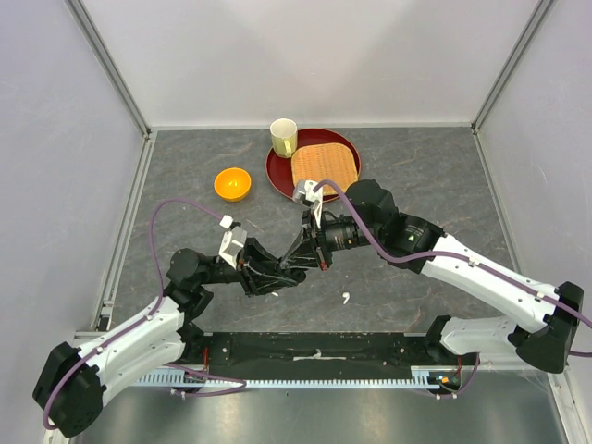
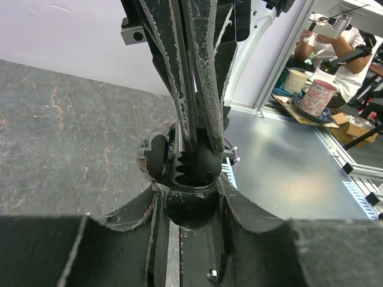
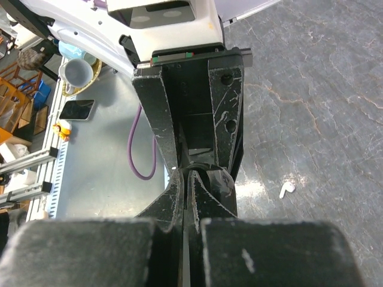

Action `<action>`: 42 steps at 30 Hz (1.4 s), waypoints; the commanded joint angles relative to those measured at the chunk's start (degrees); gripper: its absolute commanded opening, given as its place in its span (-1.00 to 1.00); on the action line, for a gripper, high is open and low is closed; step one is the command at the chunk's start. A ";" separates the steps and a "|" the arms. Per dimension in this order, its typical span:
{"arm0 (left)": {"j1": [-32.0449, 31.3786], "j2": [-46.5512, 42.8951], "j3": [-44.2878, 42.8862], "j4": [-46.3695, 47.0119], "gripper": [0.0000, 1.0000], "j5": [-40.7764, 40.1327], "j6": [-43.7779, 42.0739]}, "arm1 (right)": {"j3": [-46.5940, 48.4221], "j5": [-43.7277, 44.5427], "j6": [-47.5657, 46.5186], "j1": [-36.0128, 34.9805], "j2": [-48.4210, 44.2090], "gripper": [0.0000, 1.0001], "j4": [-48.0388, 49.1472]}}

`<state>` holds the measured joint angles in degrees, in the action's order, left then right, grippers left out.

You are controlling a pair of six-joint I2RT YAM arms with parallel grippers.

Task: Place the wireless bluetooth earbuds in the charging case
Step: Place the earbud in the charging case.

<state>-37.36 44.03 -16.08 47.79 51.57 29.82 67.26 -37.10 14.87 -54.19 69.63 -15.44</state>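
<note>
Item: earbud insertion, in progress, no bud confirmed seated. Left gripper (image 1: 277, 276): pinching a small round black charging case (image 2: 191, 209) above the grey stone-patterned table top (image 1: 416, 176), mid-table. Right gripper (image 3: 185, 179): fingers pressed almost together, tips at the mouth of the case; something dark and rounded sits there, but whether it is a black bud cannot be told. One white short-stemmed earbud (image 3: 287, 189): loose on the table just right of the two grippers, apart from both, not yet cased. Second white bud: on the table, partly hidden by the left gripper. Bystanders, far side: small orange bowl (image 1: 232, 183), round red tray (image 1: 277, 176) carrying a woven mat (image 1: 324, 166), cream mug (image 1: 283, 137). Judgement: early to middle stage; both white buds remain to be fetched and seated.
</note>
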 commanded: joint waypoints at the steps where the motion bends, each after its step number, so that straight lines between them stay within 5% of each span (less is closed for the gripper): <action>1: -0.25 -0.08 -2.29 3.63 -0.95 0.81 1.55 | 2.35 1.07 -2.04 -0.83 0.95 -1.00 1.64; 35: -0.43 -1.75 -1.77 4.50 -0.95 -1.47 1.47 | 0.85 2.03 -6.96 -1.62 -0.72 -0.99 -3.54; 42: -0.34 -3.25 -0.71 4.07 -0.95 -5.60 0.32 | -0.12 3.61 -6.88 -1.62 -1.77 -0.74 -3.89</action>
<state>-37.74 42.72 -16.10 48.01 50.39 30.17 67.59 -34.52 9.15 -55.68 69.54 -17.10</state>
